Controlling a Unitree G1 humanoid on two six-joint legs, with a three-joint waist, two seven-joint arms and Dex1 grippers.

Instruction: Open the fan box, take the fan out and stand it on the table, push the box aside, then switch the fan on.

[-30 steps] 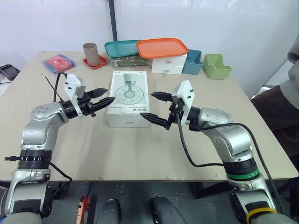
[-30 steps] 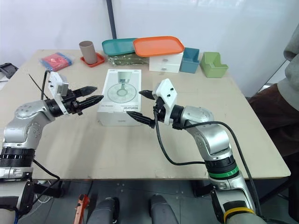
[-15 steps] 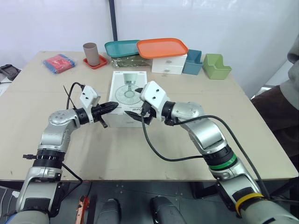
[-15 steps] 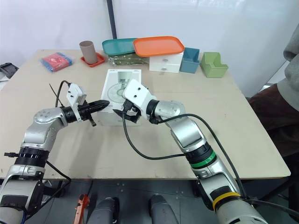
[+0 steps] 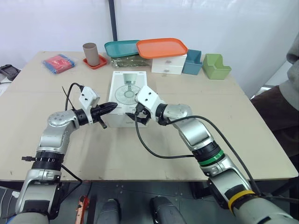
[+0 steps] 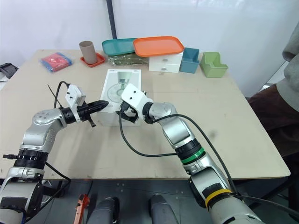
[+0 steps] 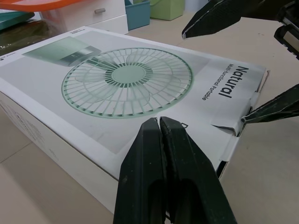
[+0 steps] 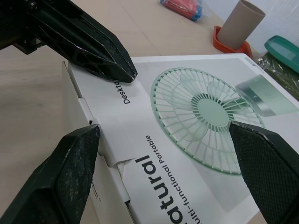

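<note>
Right gripper (image 5: pixel 135 114) advanced, spread over fan box (image 5: pixel 128 88); left gripper (image 5: pixel 113 105) closed.

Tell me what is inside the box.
Nothing inside can be seen: the box is closed, with only the flap at its near end lifted a little. The shut left gripper is at its top edge, and the open right gripper straddles that end. The contents are covered.

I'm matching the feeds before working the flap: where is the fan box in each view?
Left eye view: fan box at mid-table, with the left gripper and right gripper at its near end.
Right eye view: fan box at mid-table, in front of the white drawers.
Left wrist view: fan box just beyond the shut fingers.
Right wrist view: fan box between the open fingers.
Shared landmark: the printed fan grille on its top.
</note>
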